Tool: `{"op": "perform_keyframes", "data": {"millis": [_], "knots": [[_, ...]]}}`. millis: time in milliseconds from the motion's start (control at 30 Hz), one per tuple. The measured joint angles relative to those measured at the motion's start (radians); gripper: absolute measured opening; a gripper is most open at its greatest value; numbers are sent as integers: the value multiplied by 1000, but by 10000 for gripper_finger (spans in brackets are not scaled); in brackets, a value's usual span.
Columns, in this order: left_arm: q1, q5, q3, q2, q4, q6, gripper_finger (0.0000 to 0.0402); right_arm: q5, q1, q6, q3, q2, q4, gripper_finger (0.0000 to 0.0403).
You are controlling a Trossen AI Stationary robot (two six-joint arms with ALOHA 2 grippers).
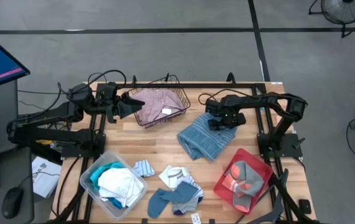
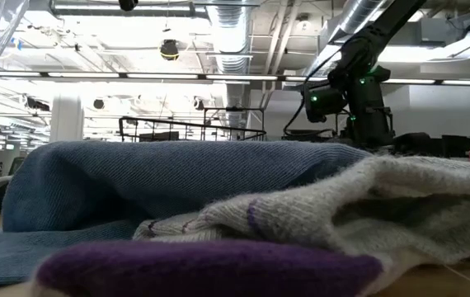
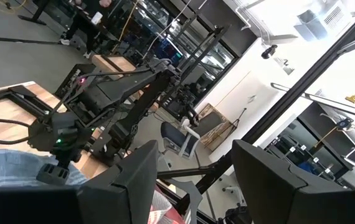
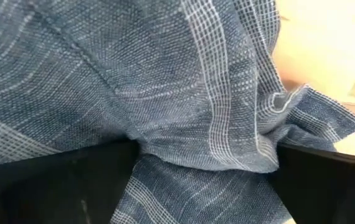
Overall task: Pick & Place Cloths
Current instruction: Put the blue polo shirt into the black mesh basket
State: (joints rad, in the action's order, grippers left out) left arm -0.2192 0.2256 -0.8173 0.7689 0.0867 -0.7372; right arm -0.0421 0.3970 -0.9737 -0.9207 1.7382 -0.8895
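The wooden slatted table [image 1: 165, 146] carries everything. A grey-blue striped towel [image 1: 205, 138], a woven cloth with fine pale lines, lies crumpled near the middle; the right gripper [image 1: 222, 122] is down on its far edge, fingers spread with a fold of the weave bunched between them. A black wire basket [image 1: 177, 99] holds a dusty pink shirt [image 1: 156, 102], soft and rumpled; the left gripper [image 1: 127, 106] is held level, high above the basket's rim, fingers apart and holding nothing. A clear plastic bin [image 1: 90, 180] contains white and turquoise cloths [image 1: 118, 183]. A flat red tray [image 1: 227, 180] bears grey and coral socks [image 1: 245, 177]. Loose socks [image 1: 177, 190] lie between bin and tray
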Motion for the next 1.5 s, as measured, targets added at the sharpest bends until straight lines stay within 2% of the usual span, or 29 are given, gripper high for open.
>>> {"op": "perform_keyframes", "data": {"millis": [133,267,633,833,1100,1333,1500], "knots": [[0,0,0,0,0,0,191,1,-13,-31,-11,-44,38,310],[0,0,0,0,0,0,191,-1,-21,-73,-22,-80,102,305],[0,18,0,0,-1,50,191,-50,-61,40,-23,-279,134,306],[0,18,0,0,0,50,191,-32,-89,60,-23,-374,105,306],[4,43,0,2,0,52,191,17,-118,7,-23,-374,-23,306],[116,143,-2,65,0,53,191,16,-185,-38,-23,-401,31,306],[238,174,-2,132,-1,100,191,15,-267,-49,-23,-464,163,306]]}}
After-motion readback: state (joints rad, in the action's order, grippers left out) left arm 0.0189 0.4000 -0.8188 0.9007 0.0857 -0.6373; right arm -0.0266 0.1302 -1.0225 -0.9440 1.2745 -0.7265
